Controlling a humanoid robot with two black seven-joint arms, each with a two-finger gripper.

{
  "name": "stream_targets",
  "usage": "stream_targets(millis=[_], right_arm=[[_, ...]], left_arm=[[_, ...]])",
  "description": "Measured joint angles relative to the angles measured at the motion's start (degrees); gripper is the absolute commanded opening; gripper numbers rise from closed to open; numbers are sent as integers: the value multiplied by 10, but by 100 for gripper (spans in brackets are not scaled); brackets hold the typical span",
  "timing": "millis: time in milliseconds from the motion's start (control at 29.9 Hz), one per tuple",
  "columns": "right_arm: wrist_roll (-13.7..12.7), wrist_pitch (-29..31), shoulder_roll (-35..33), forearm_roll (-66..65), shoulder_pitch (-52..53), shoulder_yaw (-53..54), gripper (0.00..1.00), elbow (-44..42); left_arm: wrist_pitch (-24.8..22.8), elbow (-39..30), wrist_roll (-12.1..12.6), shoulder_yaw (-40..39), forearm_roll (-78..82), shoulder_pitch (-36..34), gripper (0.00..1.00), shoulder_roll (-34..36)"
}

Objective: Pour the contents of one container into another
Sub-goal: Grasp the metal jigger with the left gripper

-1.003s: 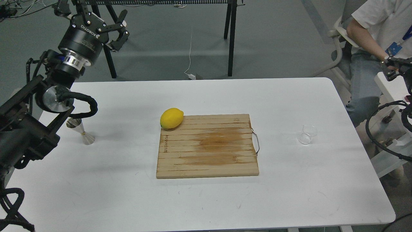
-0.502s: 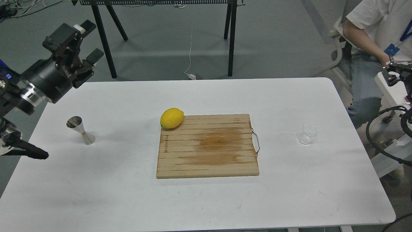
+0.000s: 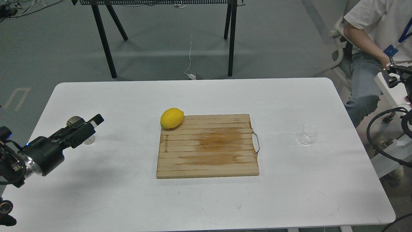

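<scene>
The steel jigger (image 3: 73,121) stands near the table's left edge. Only its top rim and a bit of its base show, because my left gripper (image 3: 91,126) is well above the table right in front of it, pointing up and to the right. Its fingers overlap from this angle, so no gap can be read. The small clear glass cup (image 3: 307,134) sits on the table to the right of the cutting board, with nothing near it. My right gripper (image 3: 391,76) hangs off the table's right edge, small and dark.
A wooden cutting board (image 3: 209,148) with a wire handle lies mid-table, with a yellow lemon (image 3: 171,118) on its far left corner. A seated person (image 3: 370,48) is at the far right. A black stand's legs (image 3: 230,38) rise beyond the table.
My left arm has swung down from high above the table's far left corner but is still well above the table, and its gripper now covers most of the jigger. The right arm has barely moved.
</scene>
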Motion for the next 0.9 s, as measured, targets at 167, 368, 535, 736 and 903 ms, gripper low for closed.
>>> stream_targets(millis=[167,368,535,736,903], right_arm=[[0,0,0,0,0,0,100,0],[0,0,0,0,0,1,100,0],[0,0,0,0,0,1,100,0],[1,0,1,0,0,1,100,0],[1,0,0,0,0,1,100,-1]], left_arm=[[57,111,11,67,93,2,94,-39],[60,271,12,77,136,-24,94,-116],[60,339,13,79,144,-58,92,-165],[60,408,15,80,145,-108,88,-201],[60,474,11,83,145,-140,81,-236]])
